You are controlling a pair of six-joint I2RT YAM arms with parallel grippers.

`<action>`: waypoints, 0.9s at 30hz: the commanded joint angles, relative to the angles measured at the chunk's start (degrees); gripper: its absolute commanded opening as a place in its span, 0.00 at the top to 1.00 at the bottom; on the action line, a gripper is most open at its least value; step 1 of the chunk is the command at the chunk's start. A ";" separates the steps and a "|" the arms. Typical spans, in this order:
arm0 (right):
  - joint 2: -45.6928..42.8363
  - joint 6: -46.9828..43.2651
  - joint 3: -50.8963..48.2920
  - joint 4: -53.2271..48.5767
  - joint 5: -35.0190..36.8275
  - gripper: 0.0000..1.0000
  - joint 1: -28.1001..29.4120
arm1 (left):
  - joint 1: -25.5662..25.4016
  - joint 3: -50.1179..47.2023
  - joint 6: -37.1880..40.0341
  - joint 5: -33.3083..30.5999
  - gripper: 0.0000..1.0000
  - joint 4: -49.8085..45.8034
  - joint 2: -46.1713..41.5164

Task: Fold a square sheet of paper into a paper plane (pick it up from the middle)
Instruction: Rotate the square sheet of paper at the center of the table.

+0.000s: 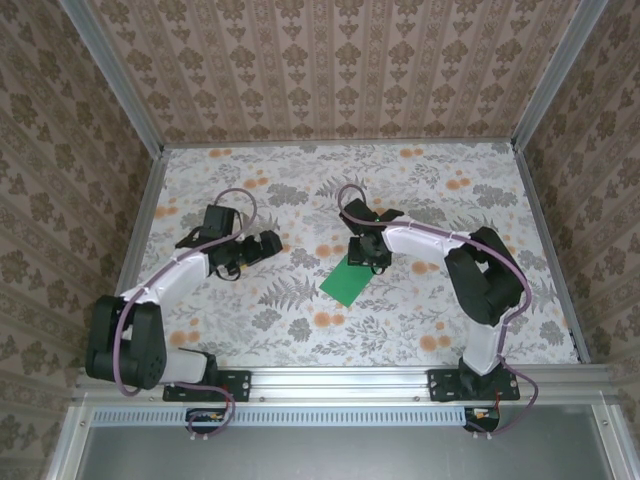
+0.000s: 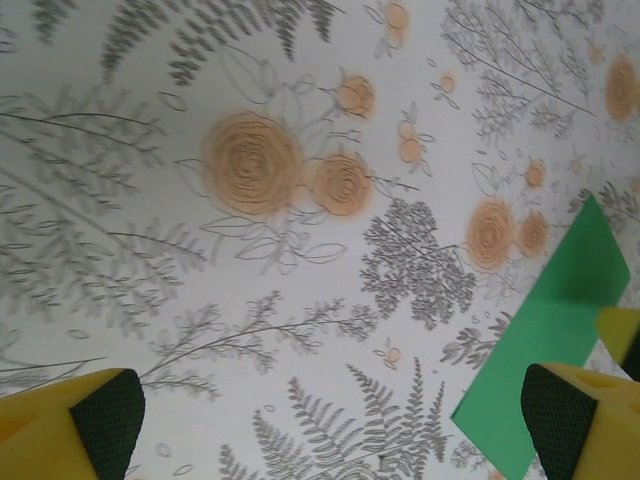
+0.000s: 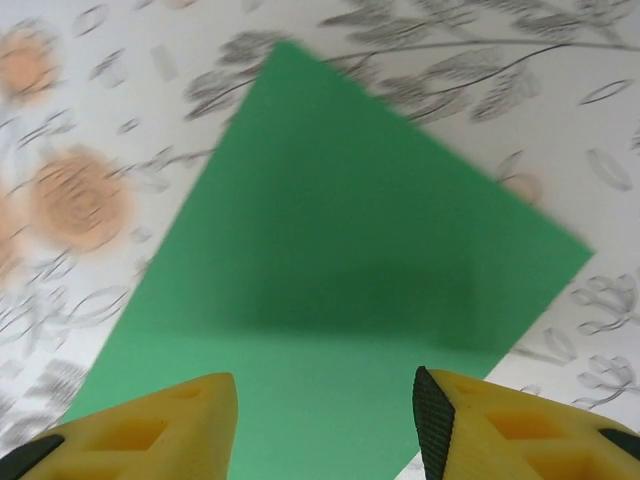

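I'm looking down at the square sheet of paper point(image 1: 346, 283), which is lying flat on the floral table point(image 1: 460, 200), a little right of centre and turned so its edges are running diagonally, one corner pointing to the far side. I'm seeing no dart shape in it, so I'm judging the folding as not yet done. The right gripper point(image 1: 372, 256) is hanging over the sheet's far-right part; in the right wrist view the right gripper point(image 3: 325, 400) is standing partly spread, jaws apart with nothing between them, and the green sheet point(image 3: 330, 270) is stretching ahead of and under them. The left gripper point(image 1: 266, 246) is sitting well apart to the left, pointing right toward the sheet, spread wide and gripping nothing; from the left wrist the left gripper point(image 2: 330, 425) is catching the sheet point(image 2: 555, 320) off to its right. The right arm is clearly the nearer one, and I'm reckoning the middle of the sheet is lying just near and left of its fingers
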 commanded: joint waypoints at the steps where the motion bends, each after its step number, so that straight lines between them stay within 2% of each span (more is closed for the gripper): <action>1: 1.50 2.71 1.11 -0.35 4.82 0.47 -0.74 | -1.17 1.50 0.88 3.62 0.00 2.06 1.79; 7: 5.16 1.72 2.91 -0.28 3.57 0.47 -1.23 | -2.85 2.54 0.01 5.07 0.00 3.89 4.85; 10: 7.42 -0.61 4.17 0.76 0.66 0.47 -1.28 | -3.77 2.82 -0.06 5.33 0.00 4.07 5.33; 16: 13.87 -14.05 8.99 6.02 -16.93 0.48 -1.32 | -5.27 2.14 -1.26 5.53 0.00 4.62 5.24; 20: 13.93 -17.03 11.87 5.43 -17.65 0.48 -1.32 | -6.55 0.91 -2.43 5.19 0.00 4.94 4.33; 27: 5.38 -12.97 8.60 6.37 -15.69 0.48 -0.56 | -8.77 -2.46 -7.81 5.39 0.00 6.21 3.12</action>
